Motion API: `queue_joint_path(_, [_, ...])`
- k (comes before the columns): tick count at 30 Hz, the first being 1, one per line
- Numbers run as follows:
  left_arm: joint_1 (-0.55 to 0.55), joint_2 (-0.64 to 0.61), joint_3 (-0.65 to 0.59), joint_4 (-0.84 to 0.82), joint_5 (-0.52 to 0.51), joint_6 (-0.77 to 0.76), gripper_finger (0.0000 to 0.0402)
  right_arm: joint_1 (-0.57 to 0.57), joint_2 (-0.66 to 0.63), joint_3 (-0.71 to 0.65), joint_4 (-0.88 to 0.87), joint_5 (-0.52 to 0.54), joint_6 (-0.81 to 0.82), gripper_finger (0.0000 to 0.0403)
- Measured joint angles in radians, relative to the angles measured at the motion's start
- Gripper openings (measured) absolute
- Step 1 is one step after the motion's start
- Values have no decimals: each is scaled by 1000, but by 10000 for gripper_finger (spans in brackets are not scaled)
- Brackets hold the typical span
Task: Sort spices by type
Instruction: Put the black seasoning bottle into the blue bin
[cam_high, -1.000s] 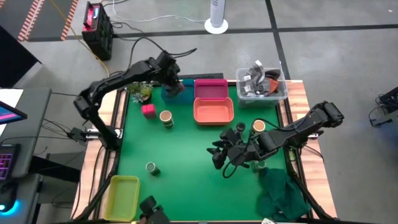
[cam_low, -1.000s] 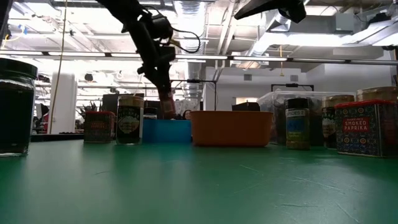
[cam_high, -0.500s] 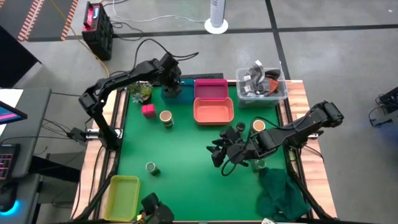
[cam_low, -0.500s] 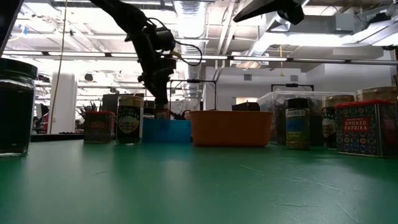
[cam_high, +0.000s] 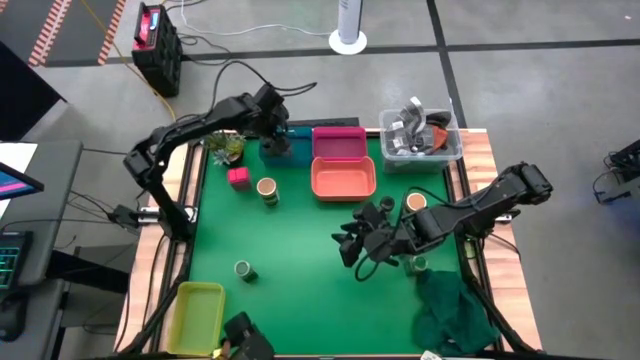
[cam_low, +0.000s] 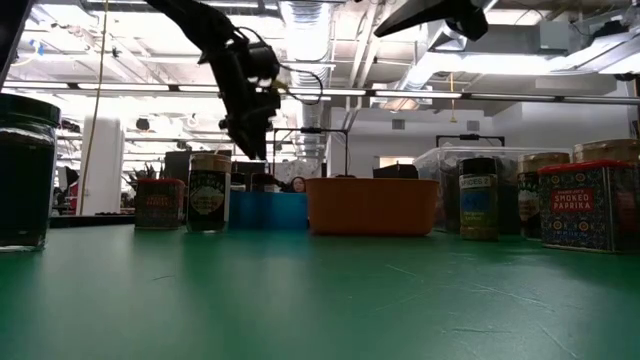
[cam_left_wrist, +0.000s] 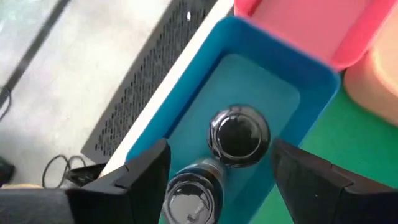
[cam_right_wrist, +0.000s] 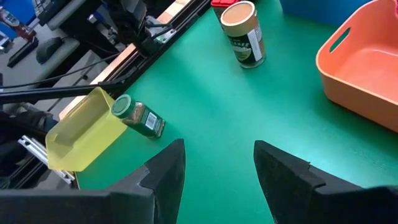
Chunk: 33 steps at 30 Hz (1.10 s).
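Observation:
My left gripper (cam_high: 275, 135) hangs open above the blue tray (cam_high: 283, 150) at the table's far edge. In the left wrist view its fingers stand on either side of a dark round jar (cam_left_wrist: 238, 135) that stands upright in the blue tray (cam_left_wrist: 273, 87), beside a second jar (cam_left_wrist: 193, 193). A pink box (cam_high: 238, 177) and a tan-topped jar (cam_high: 267, 189) stand on the mat just nearer. A green-topped jar (cam_high: 244, 270) stands upright near the yellow tray (cam_high: 197, 315). My right gripper (cam_high: 350, 240) hovers open over the mat's middle, touching nothing.
A pink tray (cam_high: 338, 143), an orange tray (cam_high: 343, 180) and a clear tub of grey clutter (cam_high: 420, 135) line the far side. More spices stand under my right arm, among them a tan-topped jar (cam_high: 416, 203). A green cloth (cam_high: 455, 310) covers the near right corner.
My left gripper has sunk toward the blue tray and drifted slightly toward the table's left. The jar that was under its fingers a second ago now stands in the tray, clear of them. My right arm has kept still.

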Motion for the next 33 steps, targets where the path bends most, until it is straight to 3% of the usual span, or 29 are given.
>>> queue_joint_path(10, [-84,-184,0,-16,128,54,250,-16,-14,1,-124,-7,48,218])
queue_joint_path(19, [-294,-273,0,-62,280,-71,249,-115,-21,134,-662,-80,33,218])
queue_joint_path(23, [-381,-298,0,-66,287,-116,249,-190,-20,137,-761,-180,-72,221])
queue_joint_path(27, [-437,-315,0,-68,287,-146,249,-263,-20,137,-776,-297,-206,245])
queue_joint_path(33, [-459,-348,0,-93,286,-168,249,-343,-20,101,-832,-345,-258,302])
